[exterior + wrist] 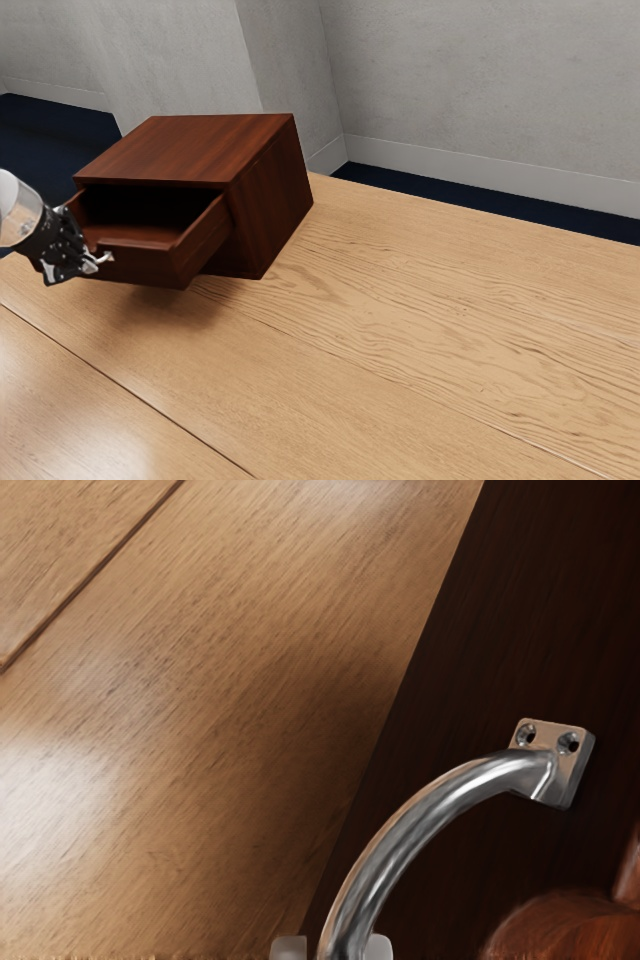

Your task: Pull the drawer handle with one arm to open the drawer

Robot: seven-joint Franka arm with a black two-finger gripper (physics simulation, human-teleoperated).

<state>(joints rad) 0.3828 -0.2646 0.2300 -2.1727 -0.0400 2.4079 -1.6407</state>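
A dark red-brown wooden cabinet stands on the table, and its single drawer is pulled partway out toward the exterior view's left. My black gripper sits at the drawer's front, shut on the curved metal drawer handle. Close up in the wrist view, the steel handle arcs from its screwed mounting plate on the dark drawer front down to my gripper. A pale fingertip presses against each side of the bar.
The light wooden table stretches wide toward the exterior view's right and front. Grey walls and a dark blue floor lie behind the cabinet. The tabletop passes beneath the drawer front.
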